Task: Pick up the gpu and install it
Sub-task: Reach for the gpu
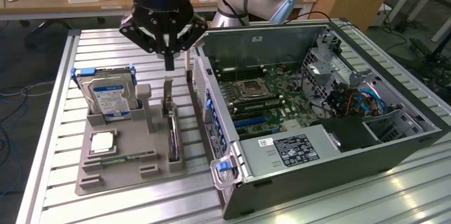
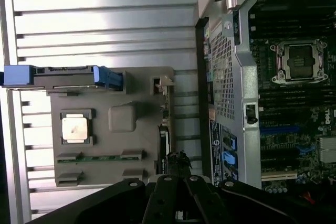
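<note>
In the exterior view, your gripper (image 1: 169, 64) hangs point-down over the grey tray (image 1: 113, 179), its fingers pressed together with nothing between them. Just below the tips, with a sliver of air between, the graphics card (image 1: 172, 129) stands on edge in the slot along the side of the tray nearest the computer case (image 1: 331, 145). The end of the card under the gripper rises higher and paler than the rest. On the same tray you can see the hard drive (image 1: 109, 94) upright toward the exterior view's left. The processor chip (image 1: 102, 142) lies flat in front of it, and the green memory stick (image 1: 125, 157) lies beside the chip. The case lies open on the exterior view's right with its motherboard (image 1: 261, 97) exposed. Tray and case both sit on the slatted metal table (image 1: 49, 129). In the wrist view you look down past the gripper (image 2: 177, 182), whose dark fingers meet, closed, above one end of the graphics card (image 2: 167, 129). The card shows edge-on as a thin line in its slot, between the body of the tray (image 2: 121, 145) and the wall of the case (image 2: 231, 77). The hard drive (image 2: 58, 75) with its blue tabs, the chip (image 2: 74, 128) and the memory stick (image 2: 100, 157) sit in their own pockets, well apart from the fingers.
</note>
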`<state>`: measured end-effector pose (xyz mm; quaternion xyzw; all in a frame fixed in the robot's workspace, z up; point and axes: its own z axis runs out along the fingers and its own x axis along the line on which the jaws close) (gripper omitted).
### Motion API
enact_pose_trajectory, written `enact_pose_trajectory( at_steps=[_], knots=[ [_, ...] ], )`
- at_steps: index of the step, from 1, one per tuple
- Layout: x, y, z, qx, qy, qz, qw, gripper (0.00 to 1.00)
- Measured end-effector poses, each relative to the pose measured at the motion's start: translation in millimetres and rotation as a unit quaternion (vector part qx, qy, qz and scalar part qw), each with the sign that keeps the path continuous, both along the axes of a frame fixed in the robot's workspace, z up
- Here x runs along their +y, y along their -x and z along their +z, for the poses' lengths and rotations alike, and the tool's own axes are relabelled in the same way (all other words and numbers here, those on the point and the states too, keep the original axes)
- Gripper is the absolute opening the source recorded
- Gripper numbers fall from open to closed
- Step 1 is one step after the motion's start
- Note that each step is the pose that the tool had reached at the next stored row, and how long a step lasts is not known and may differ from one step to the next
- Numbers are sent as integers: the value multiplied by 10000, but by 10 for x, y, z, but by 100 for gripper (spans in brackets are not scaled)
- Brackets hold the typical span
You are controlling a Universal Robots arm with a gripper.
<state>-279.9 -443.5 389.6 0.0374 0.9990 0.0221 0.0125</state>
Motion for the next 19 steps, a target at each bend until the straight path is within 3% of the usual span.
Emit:
enact_pose_trajectory(
  at_steps=[4, 11, 19],
  knots=[
    [-77, 9, -2, 0, 0, 0, 10000, 11],
    [-174, 40, -9, 0, 0, 0, 10000, 11],
    [-196, 61, -11, 0, 0, 0, 10000, 11]
  ],
)
